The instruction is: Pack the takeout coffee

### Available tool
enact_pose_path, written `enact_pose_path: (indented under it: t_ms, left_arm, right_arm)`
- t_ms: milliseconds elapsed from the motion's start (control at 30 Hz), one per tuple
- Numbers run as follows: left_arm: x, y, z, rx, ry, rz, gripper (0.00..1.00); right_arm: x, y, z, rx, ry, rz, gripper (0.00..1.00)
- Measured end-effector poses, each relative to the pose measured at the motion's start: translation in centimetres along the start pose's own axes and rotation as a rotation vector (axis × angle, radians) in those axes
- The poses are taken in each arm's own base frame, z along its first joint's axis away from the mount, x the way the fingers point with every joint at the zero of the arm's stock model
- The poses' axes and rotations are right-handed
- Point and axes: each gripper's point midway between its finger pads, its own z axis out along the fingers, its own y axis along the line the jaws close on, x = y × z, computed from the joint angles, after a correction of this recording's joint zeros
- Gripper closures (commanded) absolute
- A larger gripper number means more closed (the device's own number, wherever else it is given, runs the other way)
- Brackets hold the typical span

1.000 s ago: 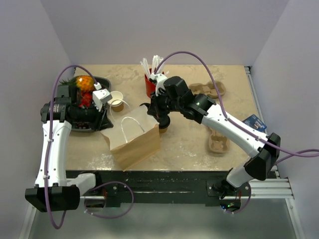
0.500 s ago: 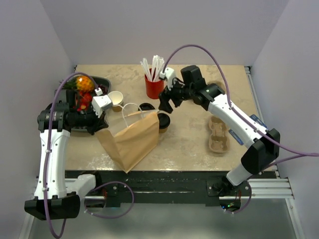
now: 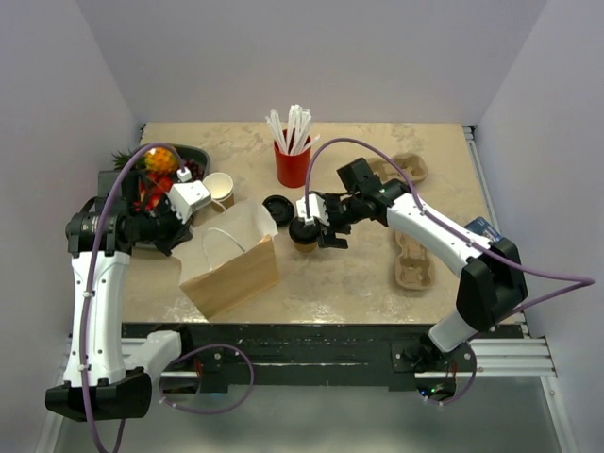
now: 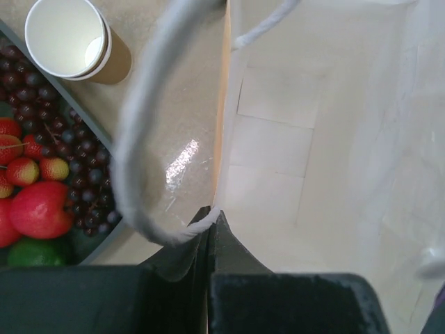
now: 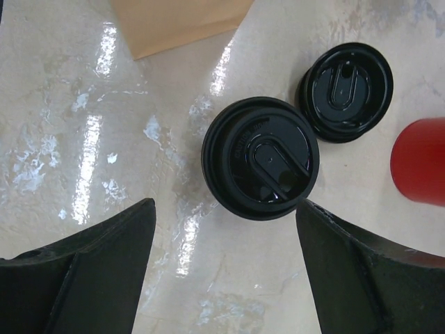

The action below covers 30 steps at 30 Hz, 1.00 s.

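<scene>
The takeout coffee (image 3: 302,237), a small tan cup with a black lid (image 5: 261,158), stands upright on the table just right of the brown paper bag (image 3: 229,262). My right gripper (image 3: 319,229) hovers over it, open. In the right wrist view the lid lies just ahead of the gap between my spread fingers (image 5: 90,271), and nothing is held. My left gripper (image 4: 211,224) is shut on the bag's rim where the white cord handle (image 4: 139,174) joins it, holding the bag's mouth (image 4: 313,139) open. From above, that left gripper (image 3: 192,229) is at the bag's top left corner.
A loose flat black lid (image 3: 276,205) lies behind the coffee. A red straw cup (image 3: 293,166) stands further back. A lidless tan cup (image 4: 66,42) is behind the bag, and a fruit tray (image 3: 196,154) is behind it to the left. Two pulp cup carriers (image 3: 415,262) (image 3: 401,170) lie to the right.
My left gripper has closed on the bag's rim and drawn the bag left. My right gripper has let go of the bag, opened, and come down over the coffee.
</scene>
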Motion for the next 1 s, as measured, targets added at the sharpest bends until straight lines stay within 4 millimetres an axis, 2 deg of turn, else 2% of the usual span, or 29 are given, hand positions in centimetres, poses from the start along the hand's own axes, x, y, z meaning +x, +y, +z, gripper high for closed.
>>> enact_pose_path:
  t_ms: [267, 300, 500, 800, 1000]
  left_arm:
    - [-0.3, 0.3, -0.3, -0.008, 0.000, 0.013, 1.00]
    - [-0.4, 0.3, -0.3, -0.008, 0.000, 0.014, 1.00]
    - [-0.2, 0.4, -0.3, -0.011, 0.009, 0.012, 1.00]
    - [0.0, 0.6, -0.3, -0.020, 0.019, 0.011, 1.00]
    - [0.0, 0.6, -0.3, -0.021, 0.019, 0.008, 1.00]
  right_arm:
    - [0.1, -0.1, 0.7, -0.031, -0.021, -0.156, 0.13]
    - [0.3, 0.0, 0.9, -0.032, -0.022, -0.174, 0.10]
    - [1.9, 0.6, 2.9, -0.020, -0.015, -0.260, 0.11]
    - [1.3, -0.5, 6.3, 0.138, -0.010, -0.425, 0.12]
    - [0.1, -2.1, 7.1, 0.255, -0.006, -0.473, 0.14]
